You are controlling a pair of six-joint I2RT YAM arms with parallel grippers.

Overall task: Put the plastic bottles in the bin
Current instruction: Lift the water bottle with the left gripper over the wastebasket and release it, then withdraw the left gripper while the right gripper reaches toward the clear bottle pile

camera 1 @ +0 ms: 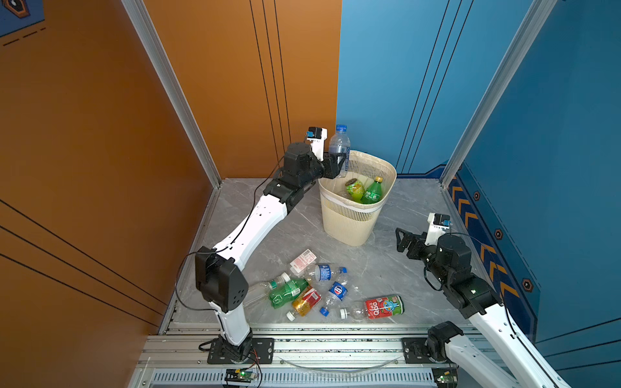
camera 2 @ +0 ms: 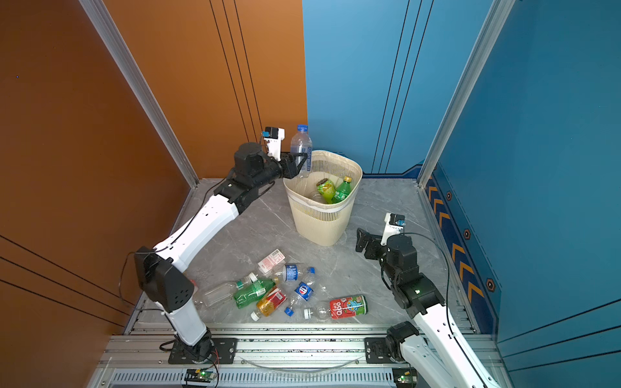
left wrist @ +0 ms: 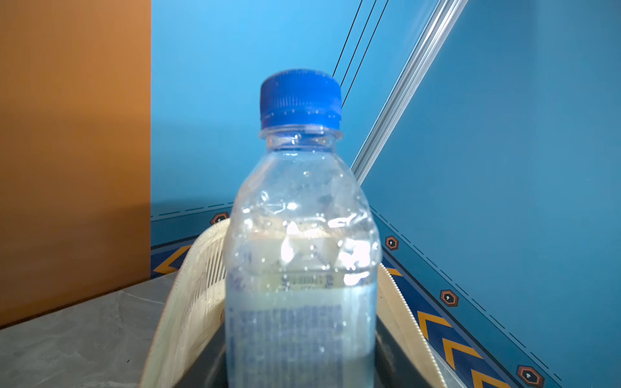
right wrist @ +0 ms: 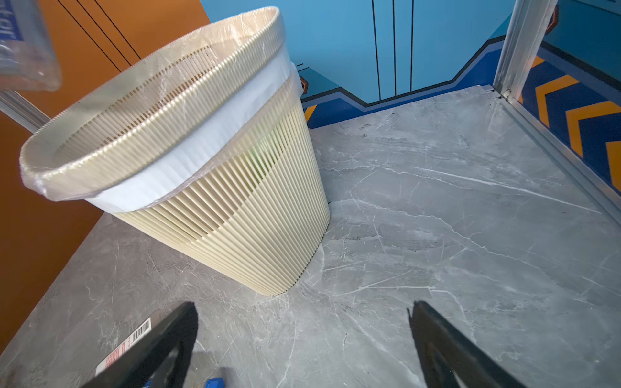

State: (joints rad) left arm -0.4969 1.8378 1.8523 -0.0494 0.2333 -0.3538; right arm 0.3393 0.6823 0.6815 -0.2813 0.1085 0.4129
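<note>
My left gripper (camera 1: 337,165) (camera 2: 299,163) is shut on the lower body of a clear plastic bottle (camera 1: 338,142) (camera 2: 300,142) (left wrist: 300,235) with a blue cap. The bottle is upright, above the back-left rim of the cream bin (camera 1: 349,225) (camera 2: 319,225) (right wrist: 235,201). Two green bottles (camera 1: 372,192) (camera 1: 355,188) lie inside the bin. Several more bottles lie in a heap on the floor in front, among them a green one (camera 1: 288,292), a Pepsi one (camera 1: 337,291) and a red-labelled one (camera 1: 384,306). My right gripper (camera 1: 400,239) (right wrist: 304,304) hangs open and empty, right of the bin.
A small red-and-white carton (camera 1: 302,260) (right wrist: 131,342) lies beside the bottle heap. An aluminium rail (camera 1: 302,346) carrying both arm bases runs along the front edge. Orange and blue walls with metal posts (camera 1: 174,90) close in the grey marble floor (right wrist: 437,218).
</note>
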